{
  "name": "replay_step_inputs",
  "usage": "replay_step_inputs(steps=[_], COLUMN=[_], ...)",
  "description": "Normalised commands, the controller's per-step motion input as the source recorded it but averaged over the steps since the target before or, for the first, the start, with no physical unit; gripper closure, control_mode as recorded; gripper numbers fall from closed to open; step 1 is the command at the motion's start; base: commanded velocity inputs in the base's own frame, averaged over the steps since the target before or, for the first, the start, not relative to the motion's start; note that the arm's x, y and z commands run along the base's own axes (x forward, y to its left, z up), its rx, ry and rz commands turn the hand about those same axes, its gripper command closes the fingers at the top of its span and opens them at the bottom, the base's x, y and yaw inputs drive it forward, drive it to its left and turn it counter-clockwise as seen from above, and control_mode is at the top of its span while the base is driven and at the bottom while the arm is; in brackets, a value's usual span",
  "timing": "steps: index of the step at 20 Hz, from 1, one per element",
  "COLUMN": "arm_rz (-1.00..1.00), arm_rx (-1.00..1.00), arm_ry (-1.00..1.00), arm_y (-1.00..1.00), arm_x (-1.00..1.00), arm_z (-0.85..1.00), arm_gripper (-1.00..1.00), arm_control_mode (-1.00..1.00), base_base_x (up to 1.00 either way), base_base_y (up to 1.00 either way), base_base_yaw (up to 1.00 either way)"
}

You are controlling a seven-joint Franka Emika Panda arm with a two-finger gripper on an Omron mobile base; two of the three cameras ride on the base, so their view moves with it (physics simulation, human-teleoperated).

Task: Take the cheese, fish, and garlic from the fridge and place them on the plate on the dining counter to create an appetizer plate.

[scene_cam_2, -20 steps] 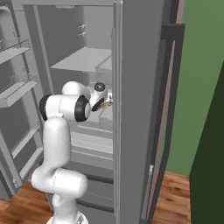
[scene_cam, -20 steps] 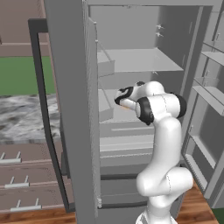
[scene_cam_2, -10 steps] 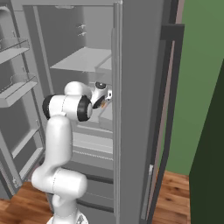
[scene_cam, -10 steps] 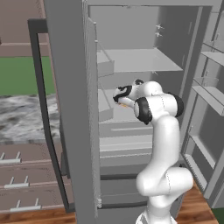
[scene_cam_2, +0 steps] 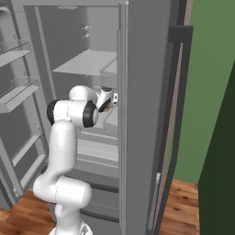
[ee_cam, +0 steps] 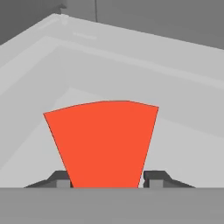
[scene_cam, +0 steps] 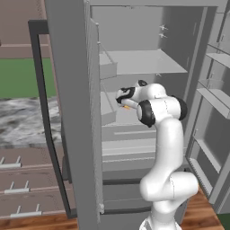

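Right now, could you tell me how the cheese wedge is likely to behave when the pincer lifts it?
The cheese shows a flat, sharp-edged red face, so it probably stays stiff. That face tapers towards the fingertips flanking its narrow end, so it might slide out. As a flat-sided wedge, it seems unlikely to roll.

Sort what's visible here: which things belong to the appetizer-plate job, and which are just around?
Job:
- cheese, red side facing the camera, between the finger tips
- gripper, a tip at each side of it
- fridge, doors open

Just around:
- door shelves
- wooden floor
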Motion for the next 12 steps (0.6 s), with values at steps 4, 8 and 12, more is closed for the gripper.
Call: replay_step_inputs(steps=[4,8,12], arm_rz=[0.02,0.0,0.0], arm_rx=[-0.06,0.0,0.0], arm_ry=[0.0,-0.01,0.0], arm_y=[0.24,0.01,0.0], arm_x=[0.03,0.02,-0.51], arm_z=[-0.57,-0.06,-0.16], arm_gripper=[1.0,1.0,1.0], arm_control_mode=[-1.0,-1.0,-1.0], base_base_x=[0.0,0.0,0.0], base_base_y=[0.0,0.0,0.0], base_base_yaw=[0.0,0.0,0.0])
